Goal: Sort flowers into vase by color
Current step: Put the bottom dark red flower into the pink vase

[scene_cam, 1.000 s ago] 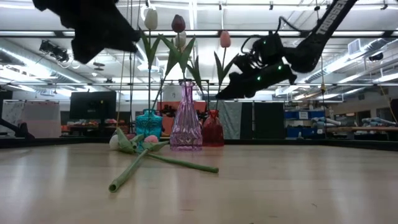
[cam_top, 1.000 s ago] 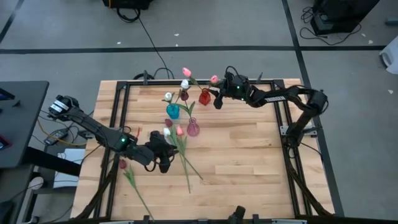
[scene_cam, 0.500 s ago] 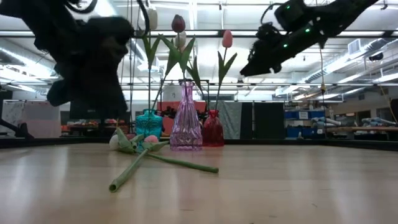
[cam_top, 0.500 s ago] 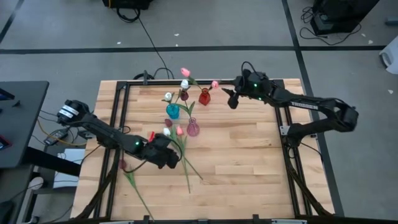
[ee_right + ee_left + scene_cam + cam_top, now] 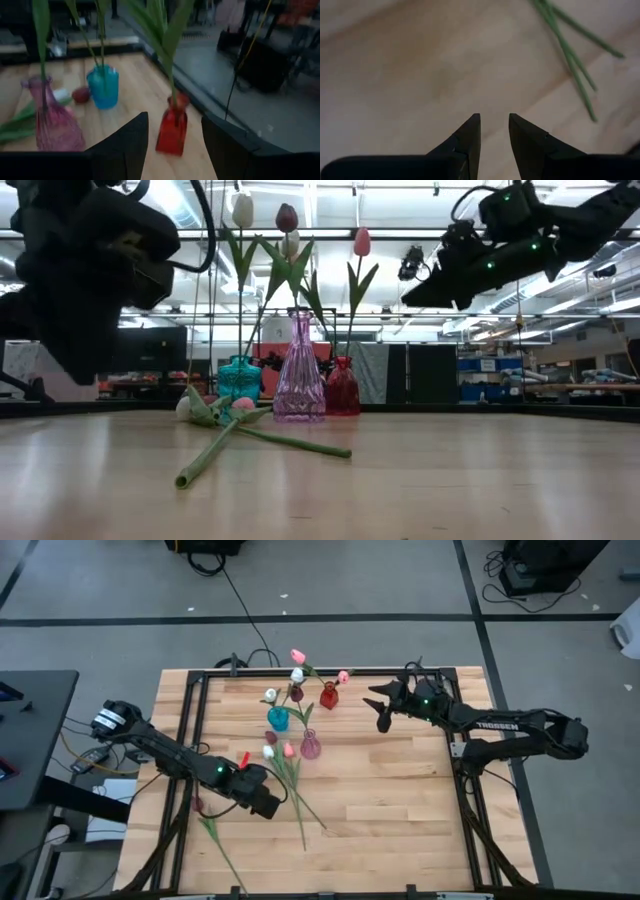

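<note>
Three small vases stand at the table's far middle: blue vase point(image 5: 278, 719), red vase point(image 5: 329, 697) and purple vase point(image 5: 310, 747). Tulips stand upright in them; a pink tulip point(image 5: 362, 242) is in the red vase. Loose tulips point(image 5: 292, 780) lie on the table near the purple vase, with stems point(image 5: 568, 50) crossing. One dark red tulip point(image 5: 198, 805) lies apart near the left side. My left gripper point(image 5: 264, 802) hovers just left of the loose stems, open with a narrow gap point(image 5: 494, 120). My right gripper point(image 5: 382, 713) is open in the air right of the red vase point(image 5: 172, 129).
A black metal frame point(image 5: 190, 730) runs around the wooden tabletop. Bare wood lies in the right and near halves of the table point(image 5: 400, 810). Cables and a grey side table point(image 5: 35, 740) sit beyond the left edge.
My right gripper has drawn back from the red vase toward the table's right edge, and the pink tulip stays standing in that vase. My left arm has come lower over the table beside the loose stems.
</note>
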Motion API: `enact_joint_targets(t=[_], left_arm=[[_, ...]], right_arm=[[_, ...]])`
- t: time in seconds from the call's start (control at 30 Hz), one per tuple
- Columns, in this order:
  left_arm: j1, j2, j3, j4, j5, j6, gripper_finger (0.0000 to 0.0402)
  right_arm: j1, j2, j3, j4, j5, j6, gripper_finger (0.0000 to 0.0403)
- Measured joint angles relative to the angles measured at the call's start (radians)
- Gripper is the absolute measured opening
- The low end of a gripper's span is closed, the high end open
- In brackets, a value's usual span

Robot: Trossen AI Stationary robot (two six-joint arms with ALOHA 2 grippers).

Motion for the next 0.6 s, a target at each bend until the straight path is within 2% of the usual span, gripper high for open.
enact_joint_targets(t=[0.17, 0.3, 0.6], left_arm=[[-0.001, 0.0, 0.002, 0.007, 0.111, -0.051, 0.0105], [-0.017, 0.0, 0.002, 0.008, 0.157, -0.113, 0.0105], [-0.208, 0.0, 0.004, 0.086, 0.156, -0.388, 0.0105]], right_arm=[[-0.003, -0.006, -0.005, 0.038, 0.02, -0.042, 0.0194], [0.0, -0.007, -0.004, 0.089, 0.02, -0.045, 0.0194], [0.001, -0.006, -0.004, 0.145, -0.02, -0.042, 0.0194]])
